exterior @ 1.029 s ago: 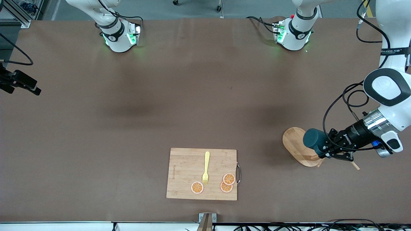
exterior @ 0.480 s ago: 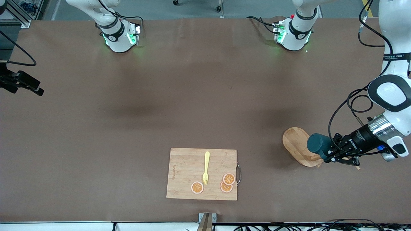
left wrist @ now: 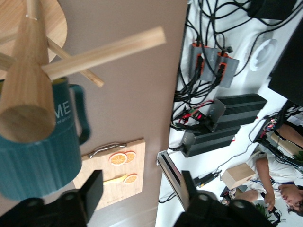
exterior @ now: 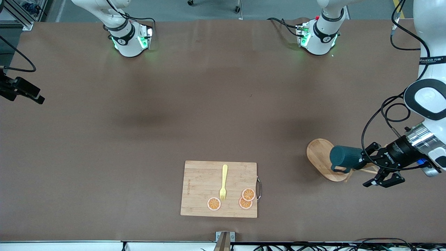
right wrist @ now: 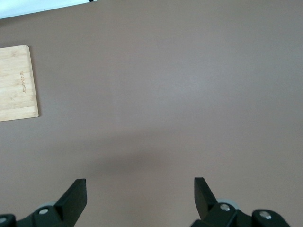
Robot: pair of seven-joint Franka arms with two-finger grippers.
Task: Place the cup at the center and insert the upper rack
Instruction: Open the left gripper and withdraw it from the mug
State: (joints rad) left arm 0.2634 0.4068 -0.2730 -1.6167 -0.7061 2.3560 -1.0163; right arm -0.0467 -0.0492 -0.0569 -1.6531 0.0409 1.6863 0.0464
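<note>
The dark teal cup (exterior: 343,157) hangs tipped on its side against the wooden mug tree, above the tree's oval base (exterior: 320,156), near the left arm's end of the table. In the left wrist view the cup (left wrist: 38,156) sits beside the thick post (left wrist: 26,94), and a long peg (left wrist: 104,52) sticks out. The peg that carries the cup is hidden. My left gripper (exterior: 369,165) is open and empty, just clear of the cup on the side toward the left arm's end; its own view (left wrist: 142,194) shows this too. My right gripper (exterior: 35,96) waits open over the right arm's end, as its own view (right wrist: 139,194) shows.
A rectangular wooden cutting board (exterior: 219,190) lies near the table's front edge, with a yellow fork (exterior: 223,183) and three orange slices (exterior: 245,199) on it. It also shows in the left wrist view (left wrist: 113,175) and the right wrist view (right wrist: 16,82).
My left gripper was shut on the cup; it has opened and drawn back toward the left arm's end. The cup stays on the mug tree.
</note>
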